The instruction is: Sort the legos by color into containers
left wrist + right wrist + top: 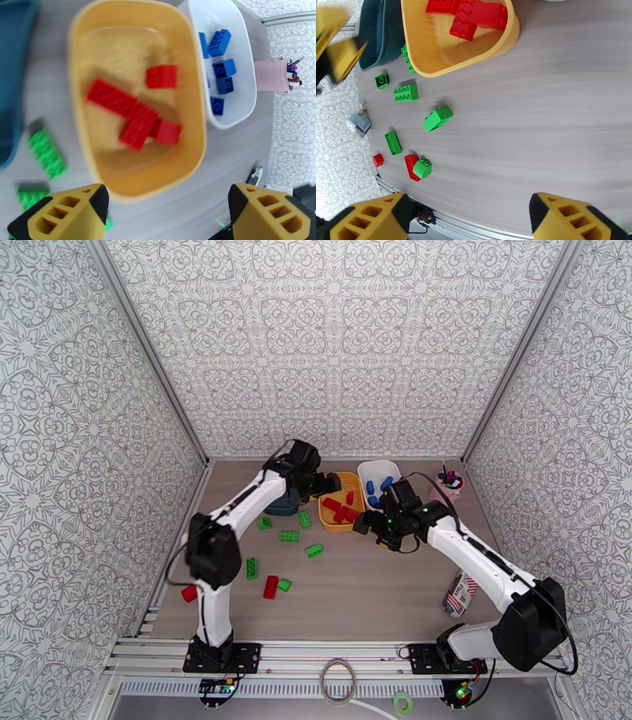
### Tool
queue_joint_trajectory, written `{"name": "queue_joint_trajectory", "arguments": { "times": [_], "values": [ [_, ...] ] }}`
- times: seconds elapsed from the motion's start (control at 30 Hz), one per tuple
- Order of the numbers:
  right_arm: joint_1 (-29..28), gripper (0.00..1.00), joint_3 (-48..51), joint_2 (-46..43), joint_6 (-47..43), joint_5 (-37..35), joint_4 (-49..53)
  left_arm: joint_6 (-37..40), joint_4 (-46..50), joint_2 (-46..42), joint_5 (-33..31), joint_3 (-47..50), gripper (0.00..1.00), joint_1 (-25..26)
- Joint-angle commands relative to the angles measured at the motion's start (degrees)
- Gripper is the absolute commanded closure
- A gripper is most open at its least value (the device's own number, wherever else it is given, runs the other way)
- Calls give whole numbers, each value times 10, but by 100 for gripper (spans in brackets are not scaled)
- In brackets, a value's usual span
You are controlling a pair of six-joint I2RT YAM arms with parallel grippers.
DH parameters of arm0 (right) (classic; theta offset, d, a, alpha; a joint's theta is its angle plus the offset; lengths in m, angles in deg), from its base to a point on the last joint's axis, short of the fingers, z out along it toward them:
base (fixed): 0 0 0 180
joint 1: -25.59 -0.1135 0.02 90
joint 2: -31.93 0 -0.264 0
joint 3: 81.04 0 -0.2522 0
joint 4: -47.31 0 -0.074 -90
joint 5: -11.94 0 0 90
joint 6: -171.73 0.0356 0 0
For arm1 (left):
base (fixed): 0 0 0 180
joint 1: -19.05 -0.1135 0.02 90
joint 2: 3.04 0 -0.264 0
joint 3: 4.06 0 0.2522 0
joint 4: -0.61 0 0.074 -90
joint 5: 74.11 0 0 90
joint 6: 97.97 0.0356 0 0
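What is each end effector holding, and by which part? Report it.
Nothing is held. The left end effector is open and empty by the yellow tub; the right end effector is open and empty too.

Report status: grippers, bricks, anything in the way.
Left gripper open, empty, by yellow tub. Right gripper open, empty. Red bricks in yellow, blue bricks in white tub; green bricks and two loose reds on table.

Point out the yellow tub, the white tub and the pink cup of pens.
yellow tub [118, 47]: left wrist view, on its bare inner floor.
white tub [245, 79]: left wrist view, on its bare inner wall.
pink cup [270, 75]: left wrist view, on the middle of its side.
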Motion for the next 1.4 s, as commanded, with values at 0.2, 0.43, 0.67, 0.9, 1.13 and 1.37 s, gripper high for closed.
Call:
{"name": "queue_joint_trajectory", "arguments": {
  "times": [0.2, 0.43, 0.67, 0.9, 1.13, 1.37],
  "values": [
    [-96, 17, -49, 56, -18, -16, 19, -48, 94, -216, -165, 244, 12, 4],
    [-179, 17, -47, 76, -2, -30, 8, -144, 142, -372, -201, 427, 13, 41],
    [-238, 18, -5, 60, 27, -43, -9, -237, 163, -461, -195, 557, 23, 102],
    [-259, 18, 39, 20, 62, -57, -28, -259, 111, -480, -153, 638, 26, 123],
    [-268, 17, 51, -2, 79, -72, -26, -243, 65, -449, -140, 670, 30, 117],
    [-269, 18, 44, -3, 83, -76, -23, -199, 19, -403, -128, 673, 34, 62]
  ]
}}
